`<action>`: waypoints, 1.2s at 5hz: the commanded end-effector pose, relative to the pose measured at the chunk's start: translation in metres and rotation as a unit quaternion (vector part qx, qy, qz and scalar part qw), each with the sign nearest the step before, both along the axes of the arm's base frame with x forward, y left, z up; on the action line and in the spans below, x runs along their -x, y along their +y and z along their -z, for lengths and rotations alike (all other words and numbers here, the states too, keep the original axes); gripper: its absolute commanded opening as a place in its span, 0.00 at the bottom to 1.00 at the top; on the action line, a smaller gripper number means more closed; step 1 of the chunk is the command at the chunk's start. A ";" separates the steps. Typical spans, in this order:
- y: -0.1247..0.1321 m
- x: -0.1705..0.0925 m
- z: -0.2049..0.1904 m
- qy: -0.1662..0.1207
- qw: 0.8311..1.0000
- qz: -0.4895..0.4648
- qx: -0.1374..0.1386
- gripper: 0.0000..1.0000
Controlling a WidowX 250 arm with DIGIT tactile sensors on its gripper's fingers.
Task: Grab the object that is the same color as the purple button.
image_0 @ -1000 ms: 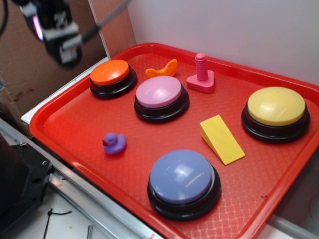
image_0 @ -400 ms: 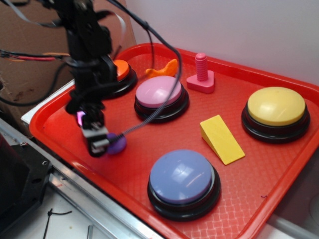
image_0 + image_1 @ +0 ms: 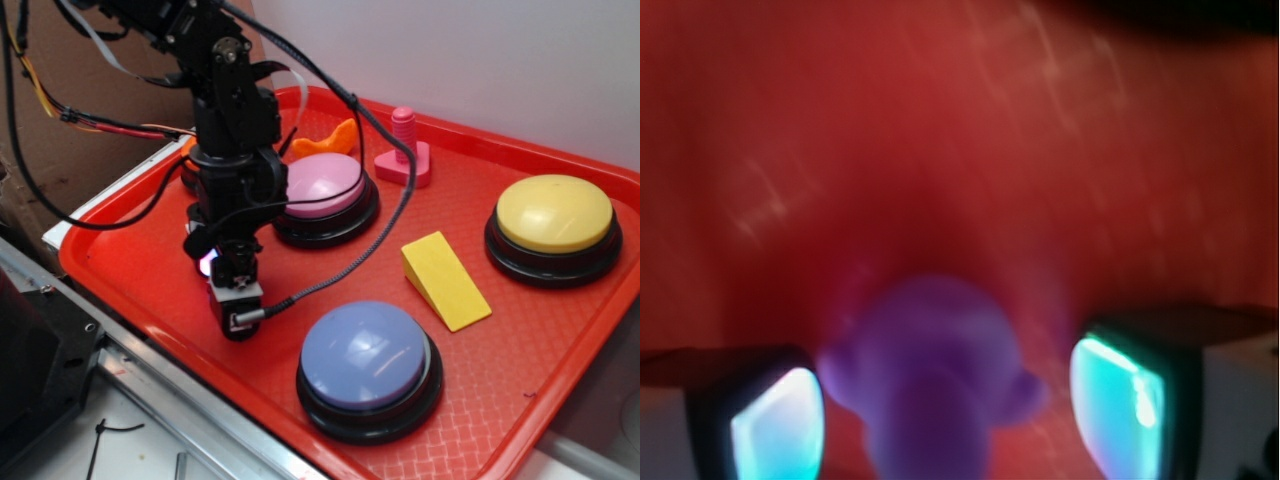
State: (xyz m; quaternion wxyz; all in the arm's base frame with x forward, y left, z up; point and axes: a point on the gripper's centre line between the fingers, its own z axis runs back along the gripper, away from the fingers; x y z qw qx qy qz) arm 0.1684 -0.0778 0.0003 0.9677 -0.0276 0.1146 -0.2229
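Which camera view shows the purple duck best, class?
The wrist view: the purple duck, though blurred, sits between the open claw fingers. In the exterior view the arm hides it completely.

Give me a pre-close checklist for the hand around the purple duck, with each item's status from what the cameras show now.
1. Right target: the purple duck matches the purple button in color. Ok.
2. Duck between the fingers: in the wrist view it sits between the two fingers, slightly nearer the left one. Ok.
3. Hand open: gaps show on both sides of the duck, no contact visible. Ok.
4. Hand low enough: the wrist view is blurred, and in the exterior view the arm hides the duck. Cannot tell.
5. Neighbors clear: the pink button and purple button stand apart from the hand on the red tray. Ok.
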 end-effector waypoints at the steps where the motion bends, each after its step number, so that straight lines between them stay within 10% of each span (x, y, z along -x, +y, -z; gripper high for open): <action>1: -0.010 0.000 0.000 -0.014 1.000 -0.015 0.009 0.00; 4: 0.025 0.023 -0.106 -0.071 0.989 -0.127 -0.028 0.00; 5: 0.053 0.044 -0.153 -0.124 0.966 -0.225 0.016 0.00; 6: 0.076 0.046 -0.203 -0.115 0.962 -0.248 0.018 0.00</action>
